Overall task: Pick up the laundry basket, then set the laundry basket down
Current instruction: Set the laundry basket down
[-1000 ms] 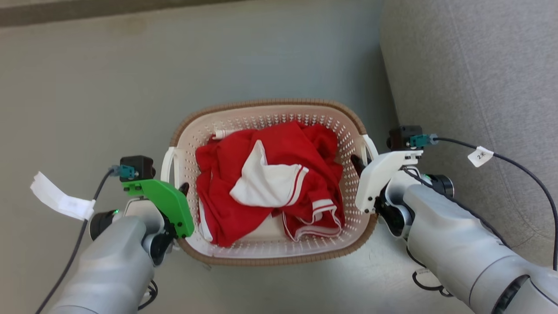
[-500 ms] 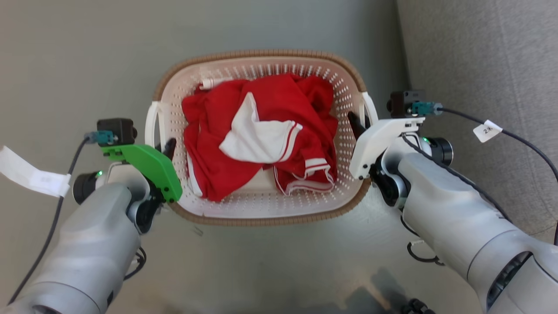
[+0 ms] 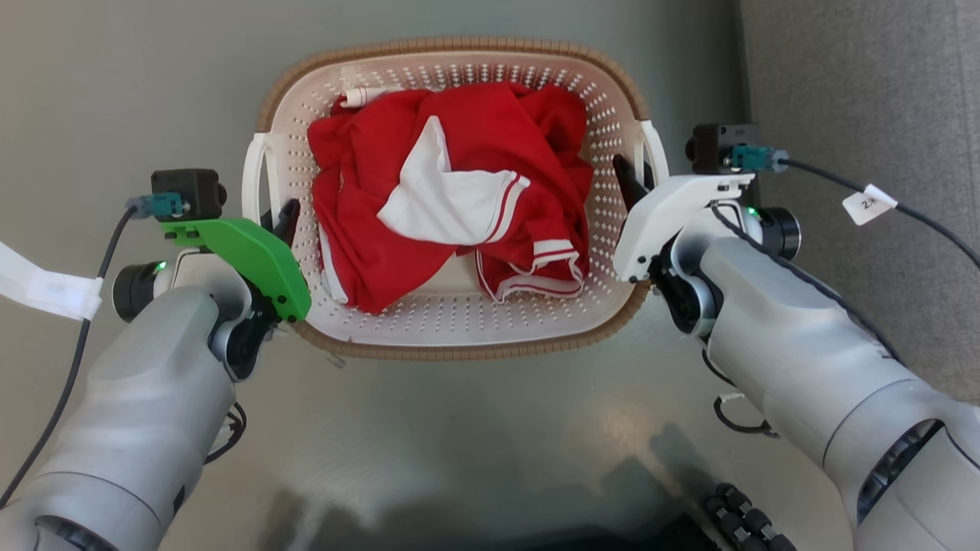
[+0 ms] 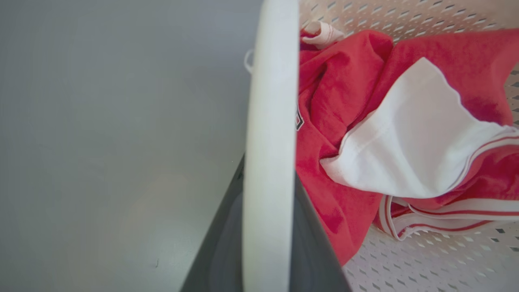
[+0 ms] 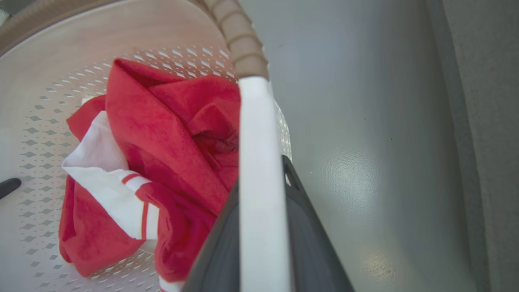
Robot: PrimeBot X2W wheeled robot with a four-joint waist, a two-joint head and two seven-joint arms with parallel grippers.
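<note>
Two handles [image 3: 251, 172] clamped, left pincer [image 3: 277, 222], right pincer [image 3: 634, 177], laundry basket [image 3: 459, 44] holding red garment [image 3: 498, 126]

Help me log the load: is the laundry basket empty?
No, a crumpled red and white garment lies inside the laundry basket.

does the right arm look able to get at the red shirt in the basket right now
Probably not as things stand: the right pincer is clamped on the white side handle of the laundry basket, so it is not free. Nothing covers the red shirt, which lies open on top inside.
</note>
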